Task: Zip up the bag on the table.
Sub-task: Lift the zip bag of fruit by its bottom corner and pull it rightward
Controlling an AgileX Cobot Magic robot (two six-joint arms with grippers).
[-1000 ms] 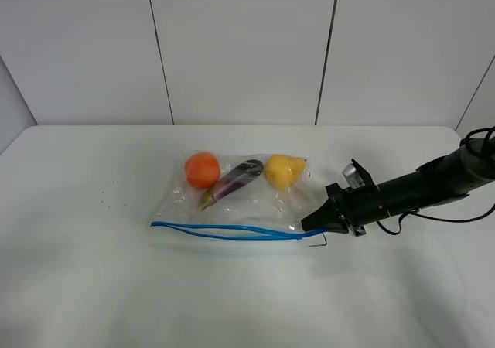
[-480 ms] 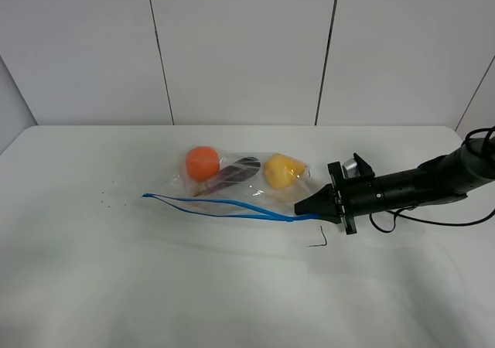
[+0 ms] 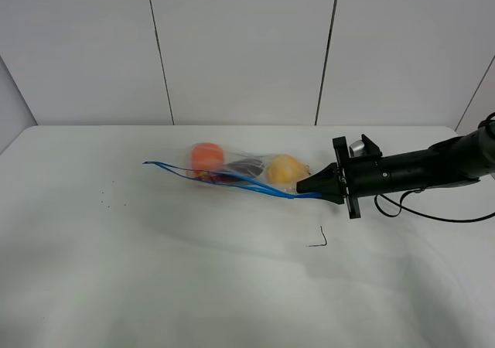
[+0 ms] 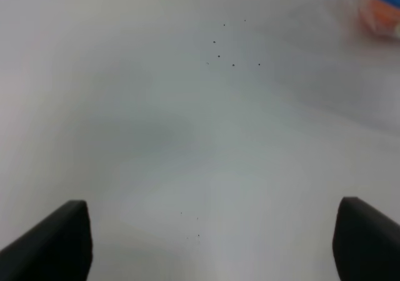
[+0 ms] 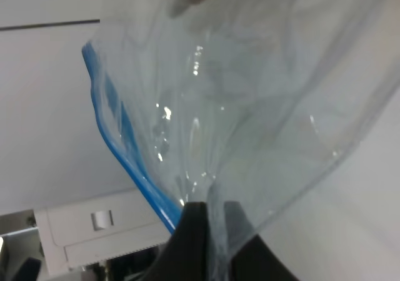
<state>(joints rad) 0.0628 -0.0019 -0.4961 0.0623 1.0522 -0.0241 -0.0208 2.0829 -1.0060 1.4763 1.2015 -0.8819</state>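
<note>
The bag (image 3: pixel 232 170) is clear plastic and holds an orange (image 3: pixel 205 155), a purple eggplant (image 3: pixel 244 165) and a yellow pear (image 3: pixel 284 168). Its blue zipper strip (image 3: pixel 224 176) runs from the left end to the right corner. My right gripper (image 3: pixel 311 189) is shut on that right corner and holds it above the table (image 3: pixel 232 286). In the right wrist view the plastic (image 5: pixel 237 93) and the blue strip (image 5: pixel 119 137) fan out from the shut gripper (image 5: pixel 209 221). My left gripper (image 4: pixel 212 237) is open over bare table, far from the bag's edge (image 4: pixel 378 6).
A small black corner mark (image 3: pixel 319 239) lies on the table in front of the right gripper. Tiny black specks (image 3: pixel 104 201) dot the left side. Panelled white walls stand behind the table's far edge. The right arm's cable (image 3: pixel 433 216) trails at the right.
The right gripper has risen and moved back with the bag's corner. The bag has lifted and tilted, its zipper strip has swung toward the back, and the black mark is uncovered.
</note>
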